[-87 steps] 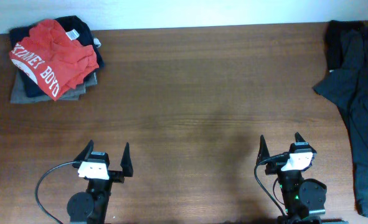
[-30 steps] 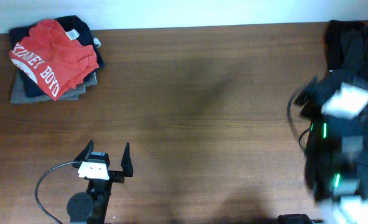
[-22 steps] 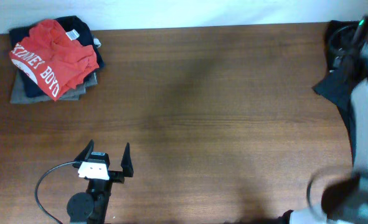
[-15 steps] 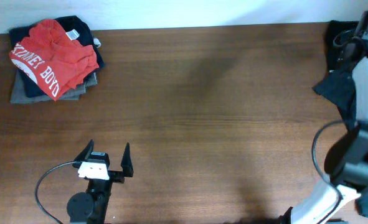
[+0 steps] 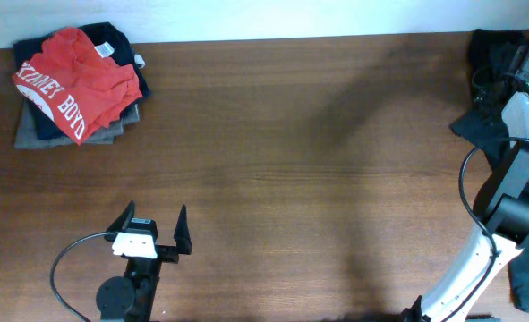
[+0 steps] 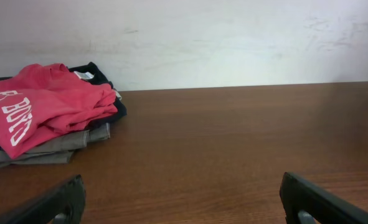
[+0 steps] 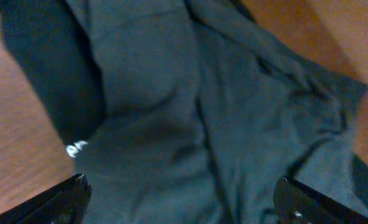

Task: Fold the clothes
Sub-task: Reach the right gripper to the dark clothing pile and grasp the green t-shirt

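A heap of dark grey-green and black clothes (image 5: 501,134) lies at the table's right edge. My right gripper (image 5: 519,55) is stretched over its far end, open and empty. The right wrist view shows its wide-apart fingers (image 7: 180,202) just above crumpled dark cloth (image 7: 171,106) with a bit of white lettering (image 7: 76,148). A red shirt with white lettering (image 5: 76,80) tops a folded stack at the far left; it also shows in the left wrist view (image 6: 40,115). My left gripper (image 5: 149,228) hangs open and empty near the front edge; its fingers (image 6: 184,199) are held well above the wood.
The brown wooden table (image 5: 291,161) ends at a white wall (image 6: 202,37) behind. Under the red shirt lie folded dark navy and grey garments (image 5: 45,132). The right arm's white link and black cable (image 5: 479,241) run along the right edge.
My right arm has swung from the front of the table to the far right corner, over the dark heap. The left arm and the folded stack have not moved.
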Robot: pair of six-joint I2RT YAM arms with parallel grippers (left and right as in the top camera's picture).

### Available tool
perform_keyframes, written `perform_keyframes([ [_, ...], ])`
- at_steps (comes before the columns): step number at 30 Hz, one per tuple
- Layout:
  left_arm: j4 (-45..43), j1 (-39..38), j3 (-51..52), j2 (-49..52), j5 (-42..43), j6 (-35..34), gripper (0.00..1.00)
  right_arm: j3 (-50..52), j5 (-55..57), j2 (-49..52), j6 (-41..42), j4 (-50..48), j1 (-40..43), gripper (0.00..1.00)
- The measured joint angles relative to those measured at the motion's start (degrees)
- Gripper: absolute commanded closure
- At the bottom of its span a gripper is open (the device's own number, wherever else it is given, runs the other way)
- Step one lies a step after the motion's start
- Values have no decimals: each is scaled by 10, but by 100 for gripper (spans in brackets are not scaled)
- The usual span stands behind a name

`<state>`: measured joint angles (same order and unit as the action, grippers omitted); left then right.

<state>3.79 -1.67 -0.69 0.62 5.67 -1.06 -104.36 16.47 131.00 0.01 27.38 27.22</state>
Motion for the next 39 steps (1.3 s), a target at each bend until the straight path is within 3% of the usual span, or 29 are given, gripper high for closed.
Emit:
perform_keyframes([
  [4, 0, 0, 0, 0, 0, 0, 1, 0, -25, 12, 0, -20, 0, 4],
  [11, 0, 0, 0, 0, 0, 0, 1, 0, -36, 37, 50, -30, 0, 16],
  [13, 0, 0, 0, 0, 0, 0, 1, 0, -39, 40, 64, -35, 0, 32],
  [15, 0, 0, 0, 0, 0, 0, 1, 0, -40, 43, 76, -35, 0, 57],
  [20, 0, 0, 0, 0, 0, 0, 1, 0, -41, 43, 86, -34, 0, 77],
  [23, 0, 0, 0, 0, 0, 0, 1, -1, -42, 43, 87, -30, 0, 96],
  [39, 0, 0, 0, 0, 0, 0, 1, -1, -59, -109, 90, 27, -23, 96],
])
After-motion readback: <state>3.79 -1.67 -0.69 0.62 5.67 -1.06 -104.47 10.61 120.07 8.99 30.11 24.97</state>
